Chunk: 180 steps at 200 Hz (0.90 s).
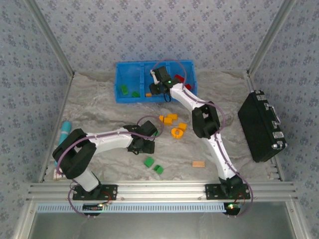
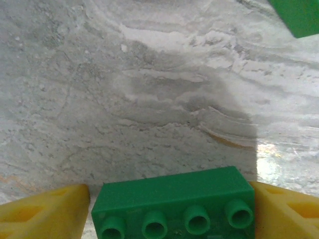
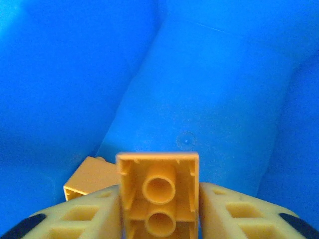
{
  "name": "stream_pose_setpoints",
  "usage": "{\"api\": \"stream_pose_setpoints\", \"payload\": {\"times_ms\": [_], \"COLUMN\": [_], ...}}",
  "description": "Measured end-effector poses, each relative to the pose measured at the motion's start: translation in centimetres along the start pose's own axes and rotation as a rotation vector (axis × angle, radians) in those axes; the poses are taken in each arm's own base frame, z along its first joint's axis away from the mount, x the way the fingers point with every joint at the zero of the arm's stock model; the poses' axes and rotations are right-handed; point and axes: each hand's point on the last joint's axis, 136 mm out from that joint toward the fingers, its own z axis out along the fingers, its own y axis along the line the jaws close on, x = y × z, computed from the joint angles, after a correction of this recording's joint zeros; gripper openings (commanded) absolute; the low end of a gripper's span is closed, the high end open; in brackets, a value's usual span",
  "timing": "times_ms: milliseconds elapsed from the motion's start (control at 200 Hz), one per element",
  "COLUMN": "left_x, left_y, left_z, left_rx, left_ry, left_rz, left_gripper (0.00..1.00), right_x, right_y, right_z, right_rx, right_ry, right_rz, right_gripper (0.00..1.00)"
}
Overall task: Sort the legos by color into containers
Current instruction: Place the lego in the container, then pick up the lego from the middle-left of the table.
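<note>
The blue bin [image 1: 130,69] sits at the 12 o'clock end of the worktop [image 1: 99,109], its three compartments side by side. Green bricks [image 1: 123,89] lie in the compartment towards 9 o'clock and red bricks [image 1: 188,87] in the one towards 3 o'clock.

The right claw [image 1: 160,88] reaches down into the middle compartment. Its wrist view shows the claw [image 3: 159,191] clamped on an orange brick [image 3: 158,174], hollow underside facing the camera and a yellow finger [image 3: 84,214] flush against each side. Another orange piece [image 3: 87,179] rests on the bin floor just at 9 o'clock of it.

The left claw [image 1: 142,144] hangs low over the middle of the worktop. From its wrist, the claw [image 2: 169,194] stands wide around a green four-stud brick [image 2: 174,206] lengthwise, fingers [image 2: 45,211] closing on both ends. The corner of a further green piece [image 2: 299,17] shows at 1 o'clock.

Loose on the worktop are a cluster of orange pieces [image 1: 169,118] near the centre, one of them an orange ring [image 1: 177,132], and two green ones [image 1: 148,161] at 5 o'clock of the left claw. A tan wooden block [image 1: 199,164] lies near the right arm, a black case [image 1: 261,124] at the 3 o'clock edge, and a teal tube [image 1: 64,132] at 9 o'clock.
</note>
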Motion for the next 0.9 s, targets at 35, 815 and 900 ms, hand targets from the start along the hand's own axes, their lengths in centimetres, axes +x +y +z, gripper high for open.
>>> {"api": "stream_pose_setpoints", "payload": {"times_ms": [35, 815, 900], "left_x": [0.0, 0.1, -1.4], "left_y": [0.0, 0.3, 0.3], "left_z": [0.0, -1.3, -3.0], "left_rx": [-0.005, -0.015, 0.006], "left_ry": [0.0, 0.007, -0.026], "left_rz": [0.001, 0.047, 0.054], "left_gripper": [0.76, 0.39, 0.38], "right_x": [-0.1, -1.0, -1.8], "right_y": [0.1, 0.5, 0.7], "right_z": [0.0, -8.9, -12.0], "right_rx": [-0.003, -0.034, -0.049], "right_ry": [-0.002, -0.049, -0.097], "right_rz": [0.001, -0.026, -0.026], "right_gripper": [0.58, 0.64, 0.64]}}
